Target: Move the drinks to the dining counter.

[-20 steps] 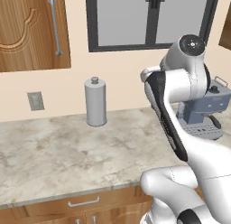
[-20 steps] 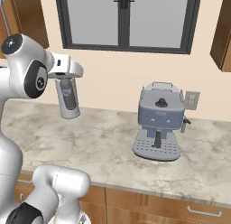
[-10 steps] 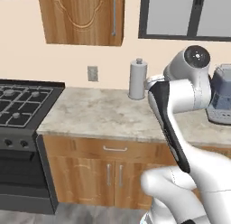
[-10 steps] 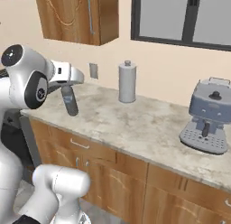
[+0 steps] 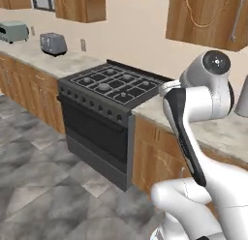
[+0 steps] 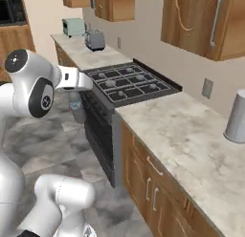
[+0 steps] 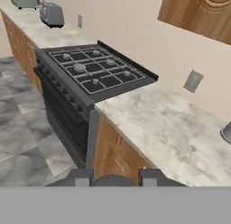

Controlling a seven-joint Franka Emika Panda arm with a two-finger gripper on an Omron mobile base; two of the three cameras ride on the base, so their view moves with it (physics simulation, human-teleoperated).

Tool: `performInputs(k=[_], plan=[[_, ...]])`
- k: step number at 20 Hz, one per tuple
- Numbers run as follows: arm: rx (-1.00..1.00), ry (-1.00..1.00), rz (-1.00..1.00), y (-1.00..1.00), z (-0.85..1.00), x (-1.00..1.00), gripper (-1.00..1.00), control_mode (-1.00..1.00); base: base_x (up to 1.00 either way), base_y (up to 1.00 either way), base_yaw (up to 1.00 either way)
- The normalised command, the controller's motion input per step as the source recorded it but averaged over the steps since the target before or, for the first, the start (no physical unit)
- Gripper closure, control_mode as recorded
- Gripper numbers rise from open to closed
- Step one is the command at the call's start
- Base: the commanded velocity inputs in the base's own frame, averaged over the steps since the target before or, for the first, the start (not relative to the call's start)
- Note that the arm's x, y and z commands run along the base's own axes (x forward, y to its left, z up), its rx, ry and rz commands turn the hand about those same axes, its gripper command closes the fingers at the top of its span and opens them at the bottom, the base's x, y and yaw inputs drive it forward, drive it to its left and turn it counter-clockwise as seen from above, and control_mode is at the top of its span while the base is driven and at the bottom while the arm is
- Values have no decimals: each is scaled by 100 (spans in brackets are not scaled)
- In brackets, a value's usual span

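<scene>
Base swung toward stove (image 6: 127,82); end effector (image 6: 76,98) clamped on water bottle (image 6: 77,110) hanging below.

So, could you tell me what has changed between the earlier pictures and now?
The base has swung left along the counter, so the cameras moved: window and coffee machine left the views, the stove and toaster came in. The gripper still holds the water bottle; the grey canister stayed on the counter.

Water bottle (image 6: 76,110) below gripper (image 6: 76,98): blurred, half hidden by hand, grip itself not readable. Grey canister (image 6: 236,117) at counter's right end cut by picture edge. Hand view: fingertips (image 7: 82,179) barely clear bottom; bottle top (image 7: 113,179) between them, dark, indistinct.
</scene>
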Motion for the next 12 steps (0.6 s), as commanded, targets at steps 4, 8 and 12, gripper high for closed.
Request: performInputs(k=[4,8,12], plan=[[0,0,0,0,0,0,100,100,0,0,100],[0,0,0,0,0,0,100,100,0,0,99],[0,0,0,0,0,0,100,100,0,0,98]])
